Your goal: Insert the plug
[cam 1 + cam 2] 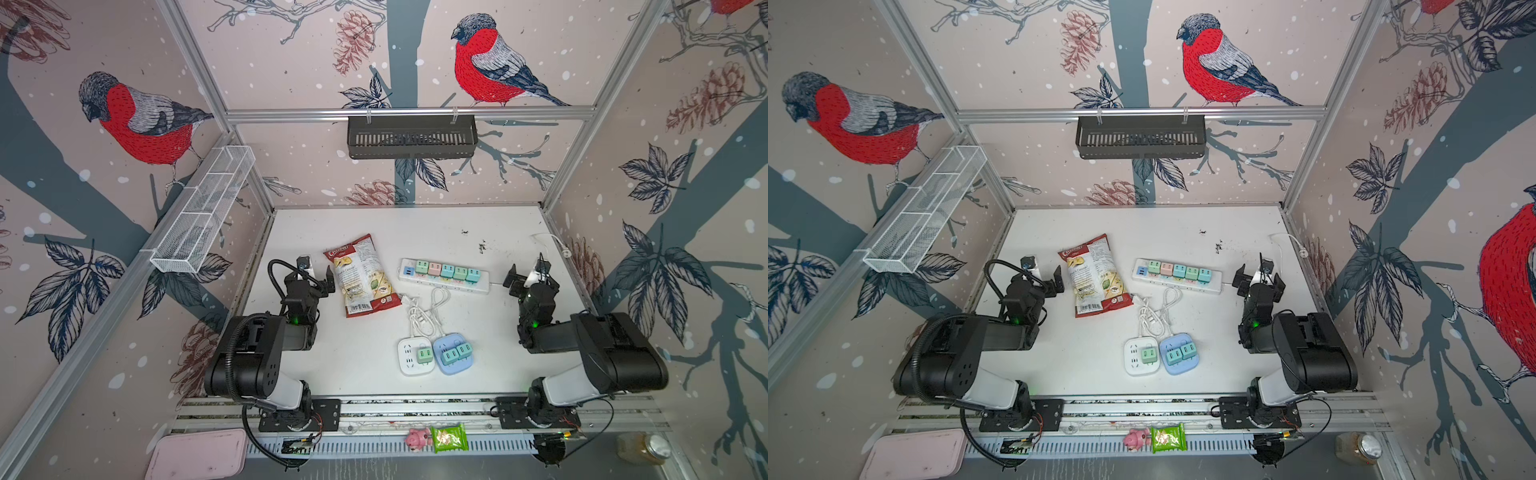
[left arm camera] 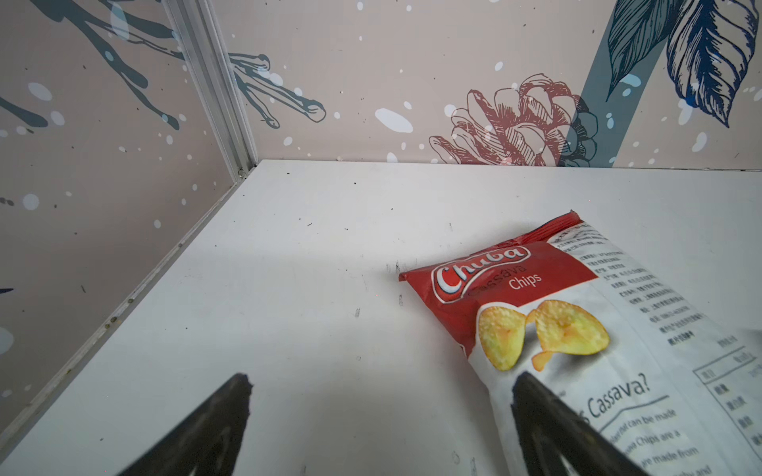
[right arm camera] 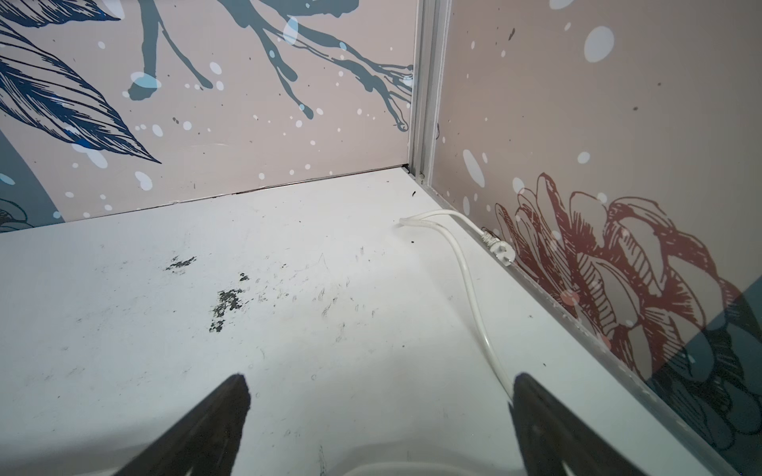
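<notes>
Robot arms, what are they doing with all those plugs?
Nothing is being held right now. The left gripper is open by the chips bag, and the right gripper is open near the end of the long power strip. Small coloured plugs already sit in the strip, the white socket and the blue socket.

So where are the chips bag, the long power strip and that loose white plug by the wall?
chips bag [image 1: 361, 276], in a top view, middle of the pack.
long power strip [image 1: 457, 285], in a top view, on its bare near edge.
white plug [image 3: 504, 255], right wrist view, on the plug head.
</notes>
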Action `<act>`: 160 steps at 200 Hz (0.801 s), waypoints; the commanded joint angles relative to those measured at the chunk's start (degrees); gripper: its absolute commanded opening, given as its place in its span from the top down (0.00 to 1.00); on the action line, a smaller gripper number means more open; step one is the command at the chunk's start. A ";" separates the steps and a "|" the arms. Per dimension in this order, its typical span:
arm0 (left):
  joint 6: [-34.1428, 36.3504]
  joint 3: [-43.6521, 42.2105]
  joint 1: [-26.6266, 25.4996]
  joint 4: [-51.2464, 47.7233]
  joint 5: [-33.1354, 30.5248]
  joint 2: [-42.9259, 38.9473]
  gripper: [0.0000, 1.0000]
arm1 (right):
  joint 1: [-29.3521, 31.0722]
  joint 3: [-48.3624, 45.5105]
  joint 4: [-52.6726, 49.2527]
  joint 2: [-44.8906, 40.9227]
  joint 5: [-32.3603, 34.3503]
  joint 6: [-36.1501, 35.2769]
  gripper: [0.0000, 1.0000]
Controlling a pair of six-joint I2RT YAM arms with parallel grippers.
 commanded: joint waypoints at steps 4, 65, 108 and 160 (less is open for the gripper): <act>-0.06 0.27 0.11 1.35 0.48 0.01 0.02 | 0.14 0.31 1.07 -0.17 -0.11 0.30 0.00; -0.06 0.23 0.12 1.33 0.49 0.01 0.02 | 0.17 0.35 1.08 -0.14 -0.01 0.17 0.00; -0.06 0.34 0.10 1.26 0.48 0.10 0.02 | 0.16 0.38 1.03 -0.12 -0.06 0.22 0.00; -0.06 0.36 0.11 1.33 0.53 0.01 0.02 | -0.02 0.88 0.26 0.18 -0.46 0.39 0.00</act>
